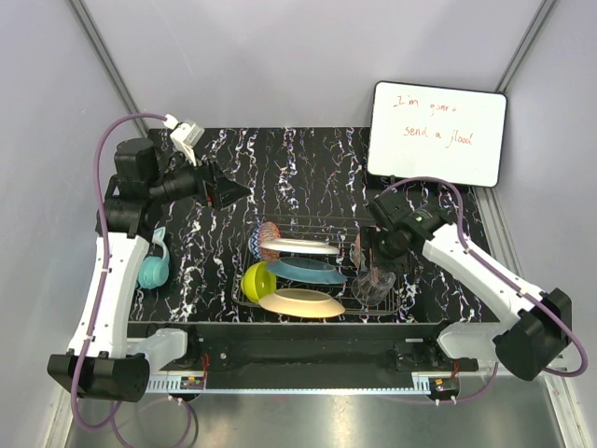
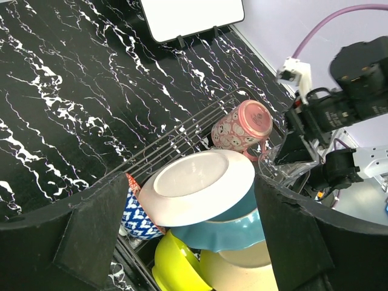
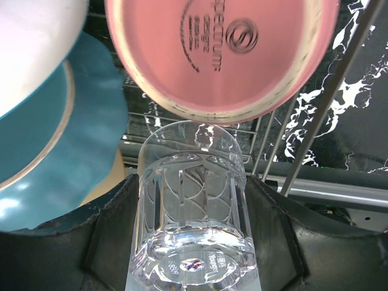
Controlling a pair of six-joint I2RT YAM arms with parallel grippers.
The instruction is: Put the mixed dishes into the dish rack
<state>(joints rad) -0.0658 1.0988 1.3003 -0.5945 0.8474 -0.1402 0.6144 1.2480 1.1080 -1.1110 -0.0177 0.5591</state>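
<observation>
left tool [image 1: 231,192]: fingers wide apart, empty; over counter [image 1: 308,159] | right tool [image 1: 375,254]: clamped around clear glass [image 3: 193,194]; in dish rack [image 1: 303,222]

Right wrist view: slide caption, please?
Right gripper grips the clear glass, base toward camera, beside pink cup and teal plate.

Teal plate [image 2: 225,234], pink cup [image 3: 221,51], clear glass [image 3: 193,200]

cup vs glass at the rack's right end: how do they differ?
The cup is opaque pink with a printed pattern; the clear glass is transparent and faceted. The cup lies tipped in the dish rack, ungripped; the glass sits between the fingers of the right end effector. Both are at the rack's right end.
</observation>
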